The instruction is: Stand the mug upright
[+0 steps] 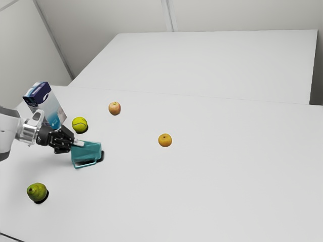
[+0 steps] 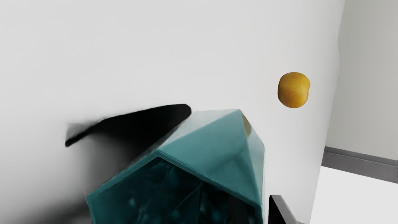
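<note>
Lying on its side on the white surface (image 1: pixel 217 191), the teal mug (image 1: pixel 90 150) has its mouth toward the claw (image 1: pixel 78 143) and its handle (image 1: pixel 86 165) on the side facing the exterior camera. The claw is at the mug's rim; whether it is clenched or released I cannot tell. A tennis ball (image 1: pixel 79 124) is near the mug.

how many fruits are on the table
3: green fruit at the exterior view's lower left, apple farthest back, orange fruit nearest the exterior view's right. The box may hide more.
</note>
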You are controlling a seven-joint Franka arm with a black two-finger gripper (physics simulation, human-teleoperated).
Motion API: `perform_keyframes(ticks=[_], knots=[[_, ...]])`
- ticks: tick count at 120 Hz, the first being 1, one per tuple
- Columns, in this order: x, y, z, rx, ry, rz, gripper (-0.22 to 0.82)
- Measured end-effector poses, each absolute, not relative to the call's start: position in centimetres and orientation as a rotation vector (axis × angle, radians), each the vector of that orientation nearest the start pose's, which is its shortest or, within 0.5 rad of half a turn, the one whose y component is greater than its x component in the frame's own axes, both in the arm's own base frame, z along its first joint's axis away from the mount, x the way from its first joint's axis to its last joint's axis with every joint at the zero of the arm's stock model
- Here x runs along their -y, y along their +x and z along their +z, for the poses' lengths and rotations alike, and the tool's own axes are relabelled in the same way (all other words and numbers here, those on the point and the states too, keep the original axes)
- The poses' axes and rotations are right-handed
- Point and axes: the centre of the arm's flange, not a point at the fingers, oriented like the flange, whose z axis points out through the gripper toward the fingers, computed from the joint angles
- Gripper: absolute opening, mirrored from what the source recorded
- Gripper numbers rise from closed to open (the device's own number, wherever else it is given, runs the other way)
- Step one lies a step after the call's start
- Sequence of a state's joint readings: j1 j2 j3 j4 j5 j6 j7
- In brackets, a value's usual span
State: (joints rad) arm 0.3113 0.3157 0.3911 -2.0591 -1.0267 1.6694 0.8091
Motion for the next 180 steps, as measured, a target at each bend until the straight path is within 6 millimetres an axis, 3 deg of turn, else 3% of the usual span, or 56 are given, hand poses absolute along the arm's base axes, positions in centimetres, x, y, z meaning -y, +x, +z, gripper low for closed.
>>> perform_keyframes(ticks=[24, 37, 48, 60, 70, 78, 88, 109, 122, 139, 150, 160, 167, 172, 180], knots=[[-27.4, 46.6, 29.7, -0.341, 2.099, 0.204, -0.14], [-26.0, 47.7, 31.8, -0.258, 2.11, 0.246, -0.16], [-22.5, 50.9, 36.2, -0.09, 2.162, 0.284, -0.17], [-18.5, 57.0, 43.0, 0.218, 2.373, 0.261, -0.17], [-15.9, 60.5, 45.3, 0.406, 2.56, 0.173, -0.18], [-13.2, 62.0, 45.4, 0.503, 2.661, 0.101, -0.18], [-9.6, 63.4, 44.1, 0.582, 2.747, 0.032, -0.18], [-3.6, 64.9, 39.1, 0.641, 2.881, -0.042, -0.18], [-2.0, 65.6, 37.1, 0.626, 2.973, -0.037, -0.18], [-1.7, 65.9, 36.1, 0.521, 3.044, -0.004, -0.17], [-1.5, 65.9, 35.8, 0.445, 3.067, 0.006, 0.02], [-1.5, 66.0, 36.1, 0.379, 3.081, 0.019, 0.2], [-1.4, 65.9, 37.5, 0.342, 3.093, 0.044, 0.3], [-1.5, 65.9, 39.4, 0.319, 3.103, 0.073, 0.35], [-1.8, 66.2, 44.5, 0.282, 3.116, 0.151, 0.42]])
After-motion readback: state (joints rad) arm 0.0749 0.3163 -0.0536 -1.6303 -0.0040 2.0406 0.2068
